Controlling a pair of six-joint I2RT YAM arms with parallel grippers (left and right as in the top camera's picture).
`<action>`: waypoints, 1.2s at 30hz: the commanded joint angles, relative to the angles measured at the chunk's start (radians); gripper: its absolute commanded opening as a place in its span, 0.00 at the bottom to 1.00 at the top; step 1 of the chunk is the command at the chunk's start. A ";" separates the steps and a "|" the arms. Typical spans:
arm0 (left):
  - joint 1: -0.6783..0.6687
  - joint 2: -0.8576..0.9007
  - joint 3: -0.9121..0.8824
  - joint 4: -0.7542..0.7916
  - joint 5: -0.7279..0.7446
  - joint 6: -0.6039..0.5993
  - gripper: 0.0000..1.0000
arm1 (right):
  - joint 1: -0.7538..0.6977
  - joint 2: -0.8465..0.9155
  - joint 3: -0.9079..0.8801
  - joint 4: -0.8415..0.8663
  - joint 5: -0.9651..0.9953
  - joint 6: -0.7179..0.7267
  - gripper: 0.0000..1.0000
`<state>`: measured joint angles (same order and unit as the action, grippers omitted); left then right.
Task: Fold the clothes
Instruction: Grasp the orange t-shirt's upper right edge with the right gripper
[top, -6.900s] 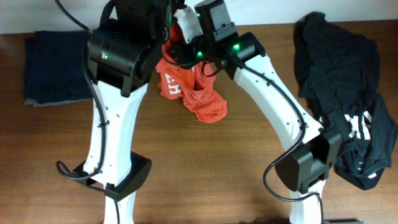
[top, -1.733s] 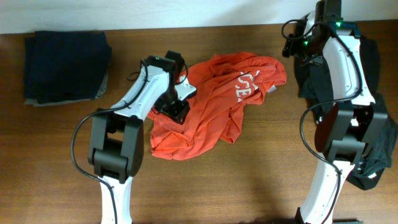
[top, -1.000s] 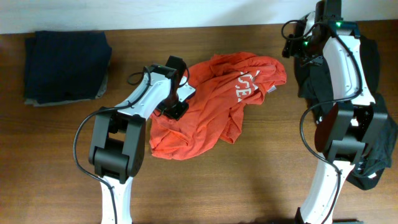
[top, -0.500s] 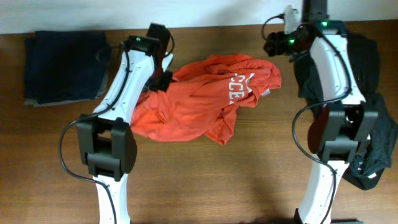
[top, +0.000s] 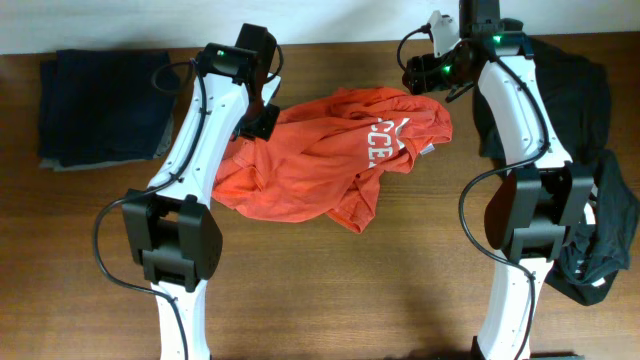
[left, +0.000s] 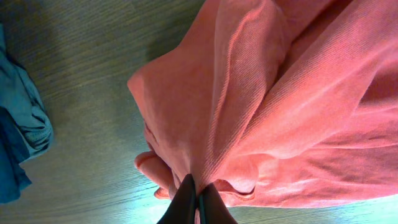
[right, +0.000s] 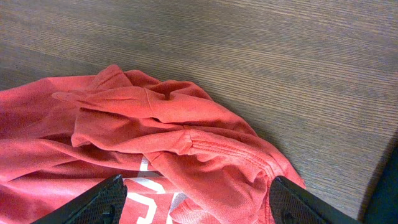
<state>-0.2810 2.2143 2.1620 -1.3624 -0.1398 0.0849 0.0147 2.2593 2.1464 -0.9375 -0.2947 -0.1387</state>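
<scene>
Two grippers tend one garment. The left gripper (left: 198, 190) has its jaws pressed together on a pinched ridge of the orange-red shirt (top: 320, 160), drawing that edge up from the wooden table (top: 330, 290). From there the shirt lies crumpled, trailing toward the right gripper (right: 198, 182), which hovers over the opposite edge with jaws wide apart, holding nothing. The step in hand looks like spreading the shirt flat before any fold. Next, the right gripper probably needs to drop and pinch the cloth beneath it so both can pull taut. White print reads only "CCE"; creases hide the rest. Black garments (top: 570, 90) lie beyond the right gripper, a navy pile (top: 100, 105) beyond the left.
</scene>
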 joint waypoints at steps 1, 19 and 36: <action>0.000 -0.017 0.014 -0.005 -0.010 -0.009 0.06 | -0.003 -0.009 -0.002 -0.002 -0.008 -0.011 0.78; 0.004 -0.018 0.134 -0.056 -0.041 -0.030 0.01 | 0.010 -0.008 -0.002 0.056 -0.060 -0.012 0.77; -0.004 -0.018 0.395 -0.273 -0.041 -0.032 0.01 | 0.216 0.102 -0.002 0.225 0.040 -0.071 0.78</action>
<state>-0.2855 2.2150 2.5408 -1.6329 -0.1696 0.0624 0.2298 2.3104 2.1464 -0.7189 -0.2779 -0.2028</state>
